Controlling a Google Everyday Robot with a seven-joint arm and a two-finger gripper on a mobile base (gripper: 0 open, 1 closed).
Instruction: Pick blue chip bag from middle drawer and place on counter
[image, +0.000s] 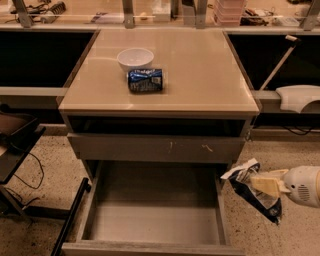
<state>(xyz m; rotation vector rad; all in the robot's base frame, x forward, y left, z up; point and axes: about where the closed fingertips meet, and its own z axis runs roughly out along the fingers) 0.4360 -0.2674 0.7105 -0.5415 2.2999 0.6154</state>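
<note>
While the gripper (260, 184) hung out past the right side of the cabinet, low and level with the open drawer (155, 222), its pale fingers (267, 182) were clamped on the chip bag (268, 209). The bag dangled crumpled from that pinch, top corner flared toward the cabinet and lower end drooping over the speckled floor (300, 237), touching nothing else. It was gripped near its middle, likely so the slack foil wouldn't slip. The bag sat clear of the drawer, just beside its right wall. The drawer stood pulled out, showing bare grey floor. Above it was a scratched grey drawer front (155, 148), then the counter (210, 75), well above the bag. A white bowl (135, 58) and a soda can (145, 80) on its side sat close together toward the back left of the counter, so the right and front stretches looked open for a drop. Judgement: pick done, placing not yet done. The bag sat off to the side probably so a lift would miss the counter's overhanging edge. Next it would need raising above that edge, then carrying left over the top. Risk: the hanging end catching the counter corner.
</note>
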